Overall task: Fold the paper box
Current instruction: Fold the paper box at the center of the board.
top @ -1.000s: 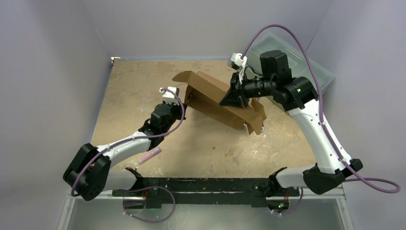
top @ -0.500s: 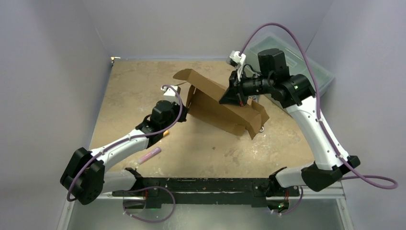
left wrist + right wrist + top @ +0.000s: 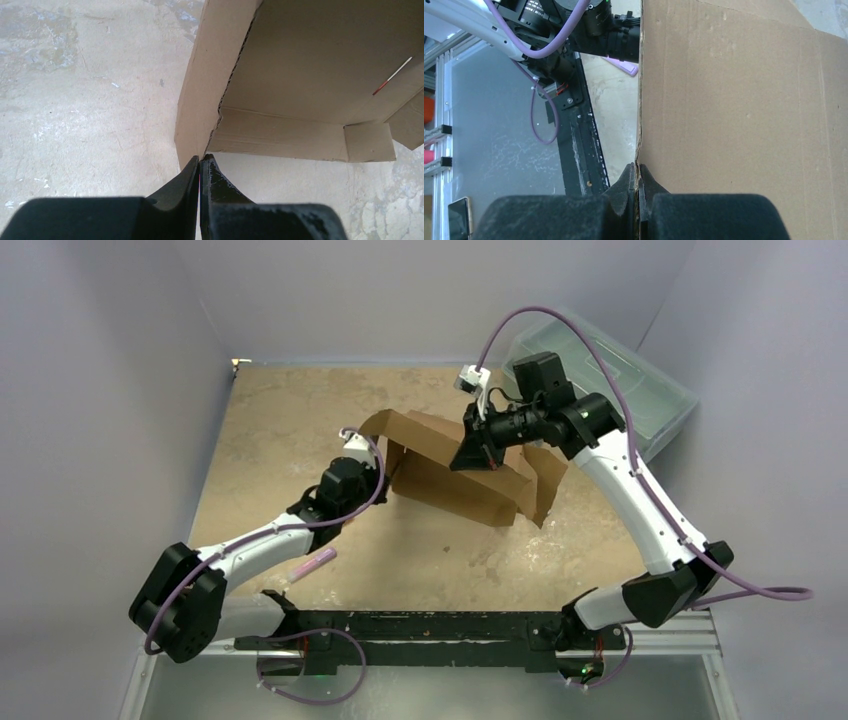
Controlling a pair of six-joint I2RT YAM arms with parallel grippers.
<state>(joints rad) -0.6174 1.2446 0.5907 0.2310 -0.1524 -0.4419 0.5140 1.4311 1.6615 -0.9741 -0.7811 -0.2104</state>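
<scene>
When viewed from above, found the paper box (image 3: 450,480) half-formed and tilted at the middle of the table (image 3: 300,410). From the left wrist, saw the left gripper (image 3: 201,160) clamped on a flap's lowest corner. From the right wrist, saw the right gripper (image 3: 637,170) pinching a panel edge.

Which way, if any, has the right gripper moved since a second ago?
Yes. The right gripper, shut on the paper box, shifted left, away from the plastic toolbox at far right.

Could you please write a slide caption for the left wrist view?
Left fingers, shut, pinch a corner of the half-folded paper box over the mottled table.
</scene>
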